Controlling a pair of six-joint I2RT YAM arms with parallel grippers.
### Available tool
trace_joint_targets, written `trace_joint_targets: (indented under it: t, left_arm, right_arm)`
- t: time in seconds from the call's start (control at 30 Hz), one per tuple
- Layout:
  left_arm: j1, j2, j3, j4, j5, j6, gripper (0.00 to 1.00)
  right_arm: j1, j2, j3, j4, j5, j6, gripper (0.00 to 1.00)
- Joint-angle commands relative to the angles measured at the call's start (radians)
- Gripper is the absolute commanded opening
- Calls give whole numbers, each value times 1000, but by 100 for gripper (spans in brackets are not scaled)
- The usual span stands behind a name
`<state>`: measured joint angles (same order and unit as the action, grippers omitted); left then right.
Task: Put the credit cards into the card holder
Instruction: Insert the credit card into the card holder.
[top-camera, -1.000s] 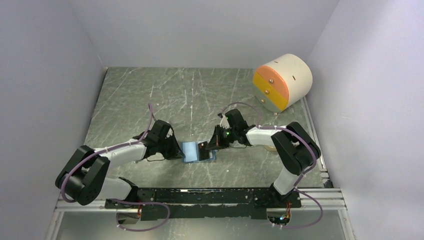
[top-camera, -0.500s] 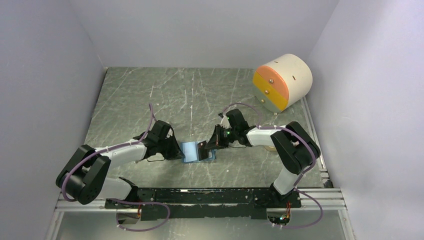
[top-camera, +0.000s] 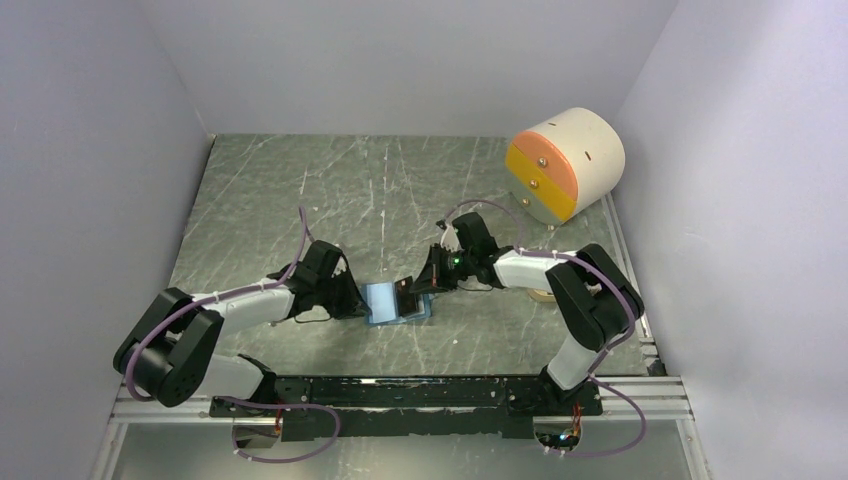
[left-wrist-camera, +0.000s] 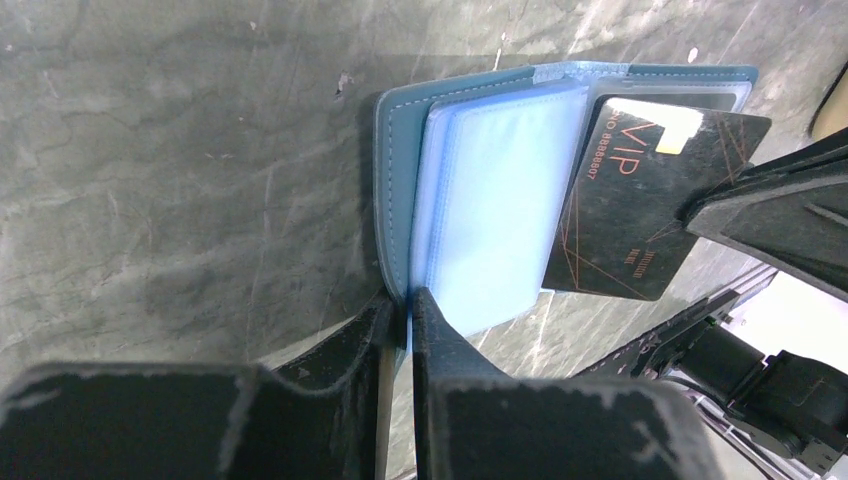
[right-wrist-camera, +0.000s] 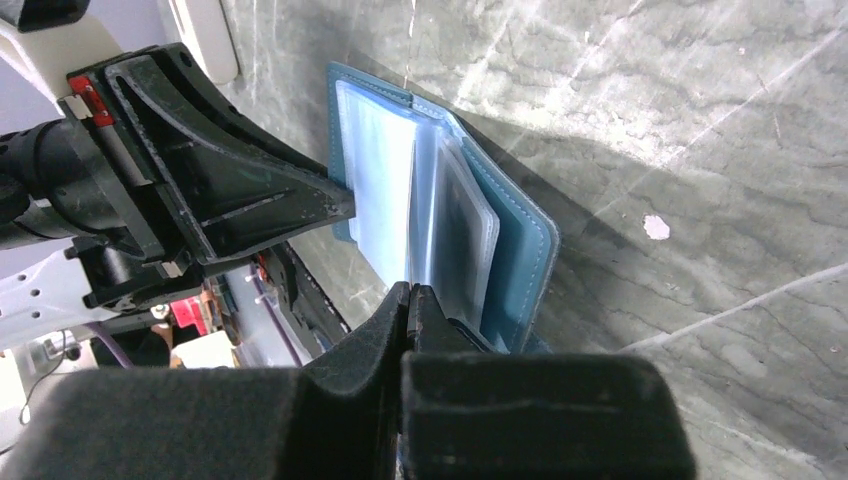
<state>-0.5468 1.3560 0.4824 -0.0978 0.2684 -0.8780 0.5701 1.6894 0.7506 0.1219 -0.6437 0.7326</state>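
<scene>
The blue card holder (top-camera: 385, 303) lies open near the table's front middle, its clear sleeves fanned out (left-wrist-camera: 490, 200). My left gripper (top-camera: 358, 303) is shut on the holder's left cover at its near edge (left-wrist-camera: 408, 300). My right gripper (top-camera: 420, 290) is shut on a black credit card (left-wrist-camera: 630, 215) with orange "VIP" print. It holds the card tilted over the holder's right half, the card's top edge at the sleeves. In the right wrist view the right gripper (right-wrist-camera: 410, 295) holds the card edge-on against the holder (right-wrist-camera: 515, 235). Another card shows in the holder's right pocket.
A big cream drum with orange-yellow drawers (top-camera: 565, 160) stands at the back right. A tan tray (top-camera: 541, 294) peeks out from under the right arm. Grey walls close in the table on the left, back and right.
My right gripper with the black card has risen slightly over the holder. The left gripper and the holder have stayed put.
</scene>
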Motion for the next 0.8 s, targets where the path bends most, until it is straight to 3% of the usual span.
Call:
trace_joint_targets:
  t: [0.0, 0.33, 0.77]
  left_arm:
    - [-8, 21, -27, 5, 6, 14, 15]
    - [-8, 15, -11, -11, 7, 18, 16]
    - [-8, 17, -18, -4, 11, 14, 15]
  right_arm:
    - [-6, -34, 31, -53, 20, -45, 0]
    - [-6, 17, -24, 109, -15, 42, 0]
    - [-7, 44, -61, 151, 7, 78, 0]
